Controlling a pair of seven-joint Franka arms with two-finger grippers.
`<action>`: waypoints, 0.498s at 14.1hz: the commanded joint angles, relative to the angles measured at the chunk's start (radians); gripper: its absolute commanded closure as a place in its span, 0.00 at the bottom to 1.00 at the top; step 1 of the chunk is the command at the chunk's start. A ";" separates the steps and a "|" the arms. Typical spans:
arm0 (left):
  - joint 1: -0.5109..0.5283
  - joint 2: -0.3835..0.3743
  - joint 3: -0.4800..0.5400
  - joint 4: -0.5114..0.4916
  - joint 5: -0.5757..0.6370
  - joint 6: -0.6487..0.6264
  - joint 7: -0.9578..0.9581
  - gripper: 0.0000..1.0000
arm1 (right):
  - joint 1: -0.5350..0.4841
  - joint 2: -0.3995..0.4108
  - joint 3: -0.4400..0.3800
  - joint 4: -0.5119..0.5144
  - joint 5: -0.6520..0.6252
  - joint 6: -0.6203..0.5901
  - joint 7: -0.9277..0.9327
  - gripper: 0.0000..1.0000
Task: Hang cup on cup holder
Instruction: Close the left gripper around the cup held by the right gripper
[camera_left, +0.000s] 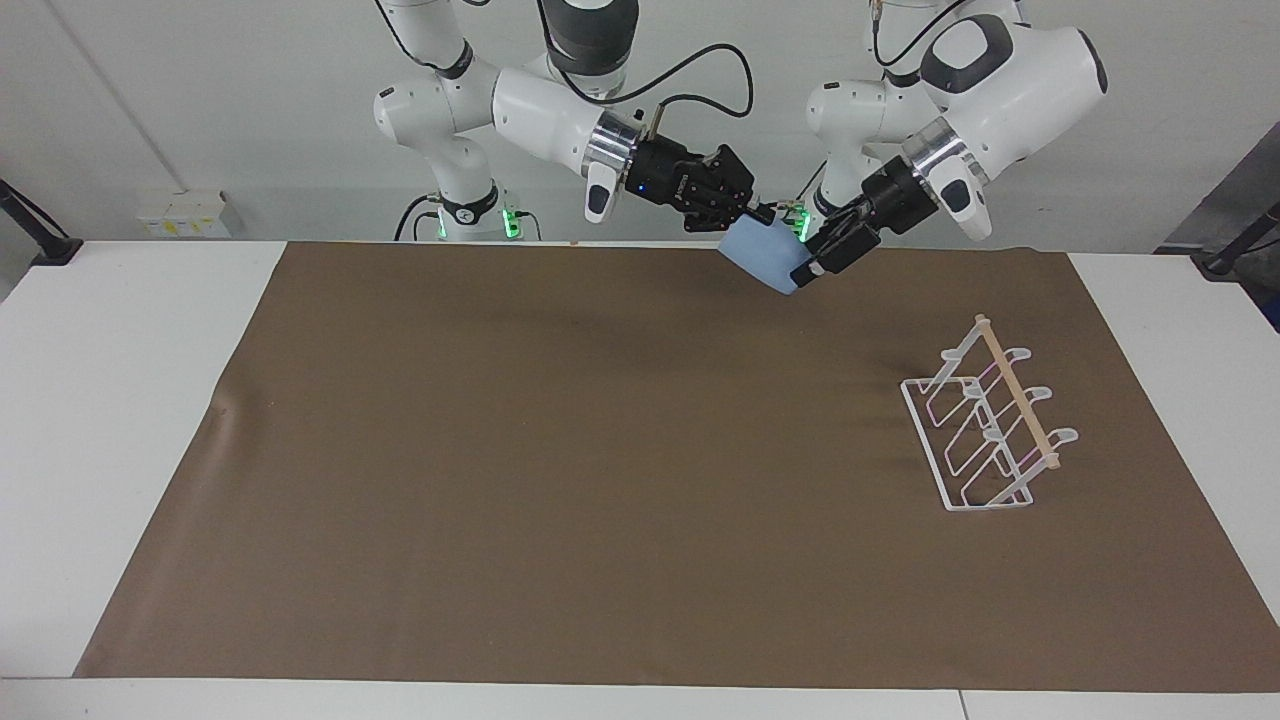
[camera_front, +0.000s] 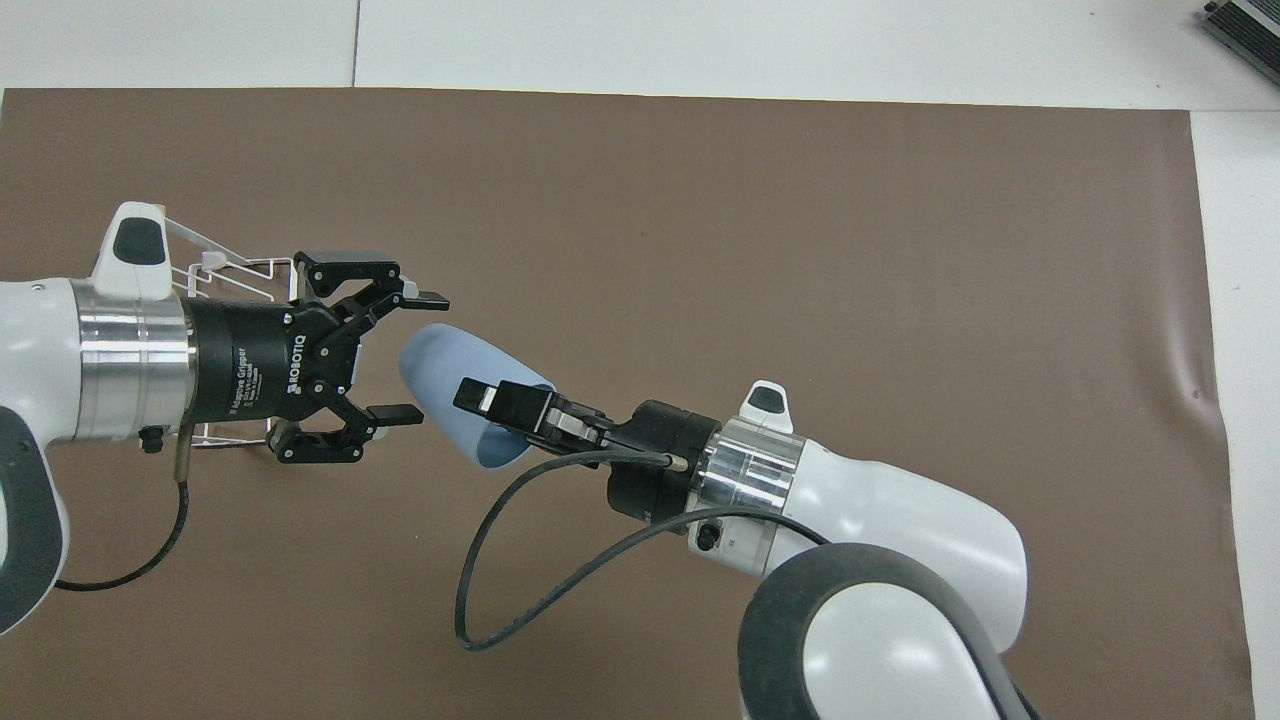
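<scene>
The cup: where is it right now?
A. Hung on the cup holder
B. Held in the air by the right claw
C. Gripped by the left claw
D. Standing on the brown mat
B: the right claw is shut on the rim of the cup, up off the mat, while the open left claw hangs beside its base.

cup (camera_left: 765, 262): plain light blue, no pattern, pinched at its rim by the right gripper
right gripper (camera_front: 478, 397): black fingers, on a silver ring and a white arm
left gripper (camera_front: 417, 355): black, white lettering on its body, silver ring and white arm at its back
cup holder (camera_left: 985, 432): white wire, with a pale wooden rod along the top, under and just beside the left gripper in the overhead view
mat (camera_left: 560, 480): flat brown, unpatterned, beneath both grippers
table (camera_left: 110, 400): white around the mat
cable (camera_front: 520, 570): black, looping from the right gripper's wrist
</scene>
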 joint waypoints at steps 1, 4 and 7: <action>-0.030 0.015 0.011 0.010 -0.017 0.024 0.014 0.00 | -0.008 -0.007 0.012 -0.001 0.022 0.021 0.009 1.00; -0.048 0.015 0.011 0.007 -0.018 0.032 0.014 0.00 | -0.006 -0.007 0.012 -0.002 0.019 0.025 0.010 1.00; -0.048 0.015 0.011 0.006 -0.020 0.034 0.014 0.08 | -0.006 -0.007 0.014 -0.002 0.019 0.029 0.009 1.00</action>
